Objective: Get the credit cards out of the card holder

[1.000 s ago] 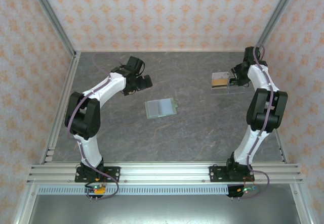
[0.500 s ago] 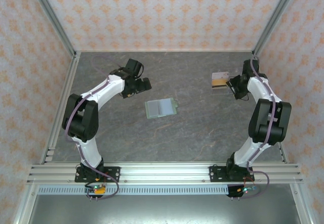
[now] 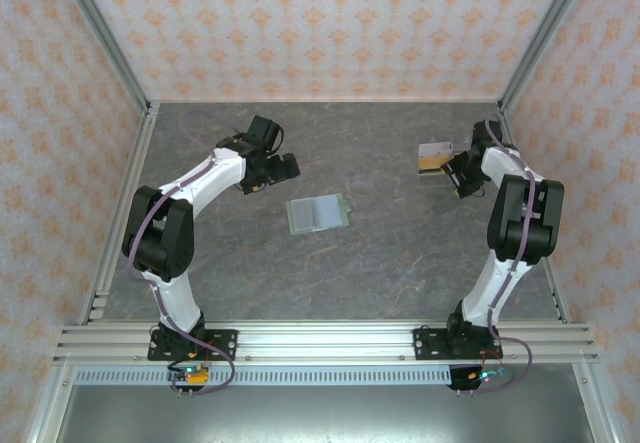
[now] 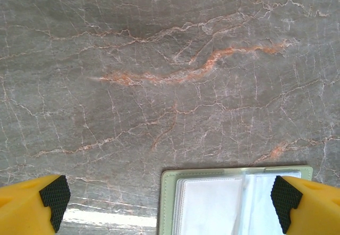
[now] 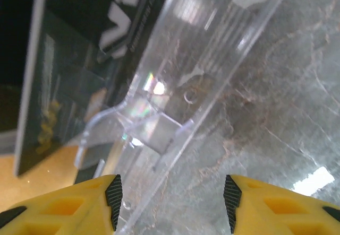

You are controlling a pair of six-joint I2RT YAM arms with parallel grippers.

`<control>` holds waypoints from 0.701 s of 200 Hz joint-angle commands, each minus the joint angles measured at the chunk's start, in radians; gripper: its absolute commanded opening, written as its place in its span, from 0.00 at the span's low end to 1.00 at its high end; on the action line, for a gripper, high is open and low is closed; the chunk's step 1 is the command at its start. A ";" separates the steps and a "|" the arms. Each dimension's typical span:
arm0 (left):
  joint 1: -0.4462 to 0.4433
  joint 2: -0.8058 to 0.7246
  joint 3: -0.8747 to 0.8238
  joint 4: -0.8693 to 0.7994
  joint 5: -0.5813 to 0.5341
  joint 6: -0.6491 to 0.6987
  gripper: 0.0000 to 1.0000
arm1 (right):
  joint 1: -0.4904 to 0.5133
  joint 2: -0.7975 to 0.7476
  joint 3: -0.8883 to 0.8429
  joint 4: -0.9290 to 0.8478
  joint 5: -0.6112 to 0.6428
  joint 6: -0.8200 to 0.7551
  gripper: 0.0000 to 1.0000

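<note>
The sage-green card holder (image 3: pixel 318 213) lies open and flat mid-table, its pale clear pockets facing up. In the left wrist view its upper edge (image 4: pixel 212 203) sits low in the frame, between the fingers of my open left gripper (image 4: pixel 169 202), which hovers above it. In the top view that left gripper (image 3: pixel 283 166) is just behind and left of the holder. Credit cards (image 3: pixel 433 157) rest in a clear stand at the back right. A dark card (image 5: pixel 69 60) with white lettering shows close up. My right gripper (image 3: pixel 456 175) is open beside the stand, holding nothing (image 5: pixel 171 200).
The clear acrylic stand (image 5: pixel 212 38) runs diagonally past the right gripper's left fingertip (image 5: pixel 112 197). An orange-yellow surface (image 5: pixel 32 182) shows under it. Grey marbled table (image 3: pixel 400 253); patterned walls and metal rails enclose it.
The right arm has folded in and its gripper has shifted left and nearer, alongside the clear stand. The left gripper has barely moved. The card holder has stayed put.
</note>
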 commanded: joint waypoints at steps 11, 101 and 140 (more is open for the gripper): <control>-0.003 -0.010 0.010 -0.005 -0.002 0.008 1.00 | 0.005 0.043 0.068 -0.025 0.064 0.006 0.55; -0.002 0.010 0.030 -0.015 -0.001 0.011 1.00 | 0.005 0.080 0.077 -0.057 0.124 0.021 0.37; -0.003 0.008 0.027 -0.015 -0.001 0.012 1.00 | 0.005 0.076 0.065 -0.069 0.149 0.024 0.31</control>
